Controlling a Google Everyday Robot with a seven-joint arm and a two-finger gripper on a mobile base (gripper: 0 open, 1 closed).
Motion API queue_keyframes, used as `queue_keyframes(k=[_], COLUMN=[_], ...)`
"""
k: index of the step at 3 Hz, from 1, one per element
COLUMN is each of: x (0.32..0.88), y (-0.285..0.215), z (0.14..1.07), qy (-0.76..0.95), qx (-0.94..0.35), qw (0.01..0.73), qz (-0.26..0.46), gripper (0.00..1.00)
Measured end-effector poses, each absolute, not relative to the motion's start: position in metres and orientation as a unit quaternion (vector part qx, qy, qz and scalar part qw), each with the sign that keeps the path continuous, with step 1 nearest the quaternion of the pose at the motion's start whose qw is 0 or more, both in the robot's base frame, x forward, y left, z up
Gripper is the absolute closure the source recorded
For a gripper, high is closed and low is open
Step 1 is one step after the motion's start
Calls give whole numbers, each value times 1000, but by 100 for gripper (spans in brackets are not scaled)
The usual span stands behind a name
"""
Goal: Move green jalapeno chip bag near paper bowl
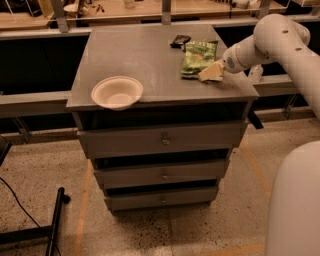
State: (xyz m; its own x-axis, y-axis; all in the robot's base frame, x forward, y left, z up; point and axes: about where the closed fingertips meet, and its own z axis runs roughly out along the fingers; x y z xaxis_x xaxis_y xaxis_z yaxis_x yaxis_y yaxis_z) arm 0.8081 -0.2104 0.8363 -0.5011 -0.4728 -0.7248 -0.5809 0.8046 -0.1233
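Note:
The green jalapeno chip bag (198, 58) lies flat on the grey cabinet top (150, 60), at its right side. The paper bowl (117, 92) sits at the front left edge of the top, well apart from the bag. My gripper (210, 73) reaches in from the right on the white arm, with its pale tip at the bag's front right corner, touching or just beside it.
A small black flat packet (179, 40) lies just behind the bag. The grey cabinet has three drawers (162, 141) below. A long workbench (150, 12) runs behind. The white robot body (295, 205) fills the lower right.

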Motion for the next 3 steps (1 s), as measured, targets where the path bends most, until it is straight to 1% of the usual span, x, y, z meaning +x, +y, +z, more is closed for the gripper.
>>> queue_keyframes(k=[3], x=[808], y=[-210], z=[837], qy=[864], qx=[-305], qw=[396], qz=[68], gripper=[100])
